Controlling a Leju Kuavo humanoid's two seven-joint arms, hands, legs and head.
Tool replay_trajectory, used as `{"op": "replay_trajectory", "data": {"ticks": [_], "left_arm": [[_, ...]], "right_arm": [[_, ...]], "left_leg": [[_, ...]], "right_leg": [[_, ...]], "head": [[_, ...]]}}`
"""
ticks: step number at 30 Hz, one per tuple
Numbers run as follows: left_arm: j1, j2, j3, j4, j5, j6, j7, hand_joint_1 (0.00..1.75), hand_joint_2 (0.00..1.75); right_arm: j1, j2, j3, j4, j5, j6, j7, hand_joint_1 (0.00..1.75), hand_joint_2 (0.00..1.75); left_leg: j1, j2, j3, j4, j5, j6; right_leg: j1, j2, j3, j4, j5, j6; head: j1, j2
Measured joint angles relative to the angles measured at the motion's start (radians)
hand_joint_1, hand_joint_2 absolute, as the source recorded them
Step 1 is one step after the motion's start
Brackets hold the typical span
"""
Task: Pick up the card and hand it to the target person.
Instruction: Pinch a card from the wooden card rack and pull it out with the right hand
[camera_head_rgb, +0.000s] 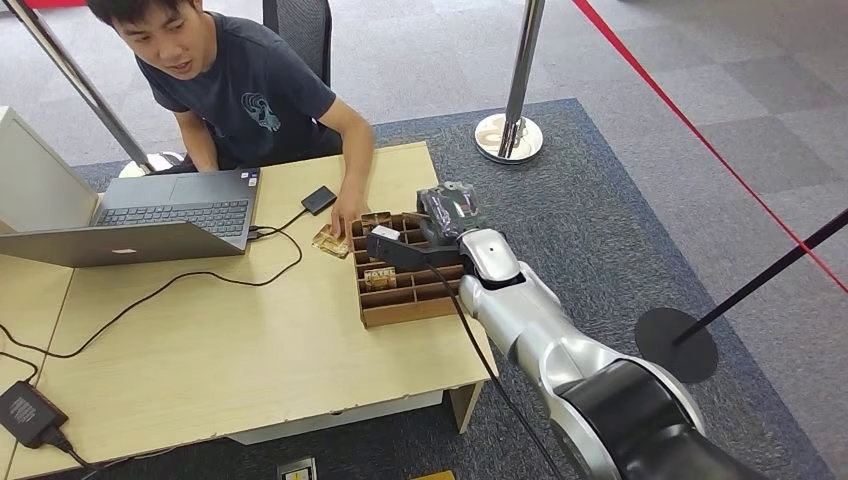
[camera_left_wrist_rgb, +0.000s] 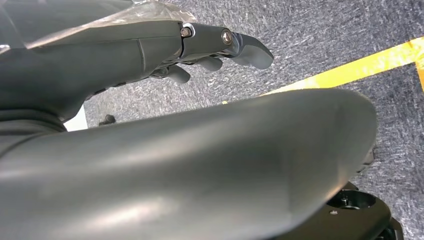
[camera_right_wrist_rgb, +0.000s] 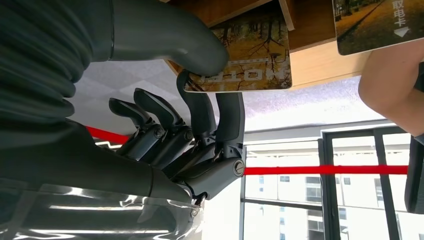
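In the right wrist view my right hand (camera_right_wrist_rgb: 200, 100) pinches a brown card (camera_right_wrist_rgb: 245, 55) printed HOTEL between its thumb and fingers (camera_right_wrist_rgb: 227, 115), close to the wooden box. The head view shows this hand (camera_head_rgb: 447, 213) over the far part of the compartmented wooden box (camera_head_rgb: 405, 310), hiding the pinched card. Another HOTEL card (camera_head_rgb: 378, 276) stands in a box slot. The seated person (camera_head_rgb: 250, 90) rests a hand on a further card (camera_head_rgb: 329, 240) lying beside the box; a different card, standing in a box slot, and the person's hand (camera_right_wrist_rgb: 390, 90) appear at the wrist. My left hand (camera_left_wrist_rgb: 215, 50) hangs over carpet, holding nothing.
An open laptop (camera_head_rgb: 150, 215) sits at the table's left, its cable trailing to a power brick (camera_head_rgb: 25, 410). A small black device (camera_head_rgb: 318, 198) lies near the person's arm. Stanchion bases (camera_head_rgb: 508, 135) (camera_head_rgb: 675, 345) stand on the carpet to the right.
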Motion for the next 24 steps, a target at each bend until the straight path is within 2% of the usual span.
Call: {"op": "replay_trajectory", "data": {"ticks": [16,24], "left_arm": [[0.000,0.000,0.000,0.000,0.010,-0.009,-0.004,0.00,0.00],[0.001,0.000,0.001,0.000,0.022,-0.003,-0.007,0.00,0.00]], "right_arm": [[0.028,0.000,0.001,-0.070,0.018,-0.023,-0.030,1.75,1.75],[0.056,-0.016,0.008,-0.153,0.019,-0.024,-0.035,1.75,1.75]], "left_leg": [[0.000,0.000,0.000,0.000,0.000,0.000],[0.000,0.000,0.000,0.000,0.000,0.000]], "right_leg": [[0.000,0.000,0.000,0.000,0.000,0.000],[0.000,0.000,0.000,0.000,0.000,0.000]], "head": [[0.000,0.000],[0.000,0.000]]}}
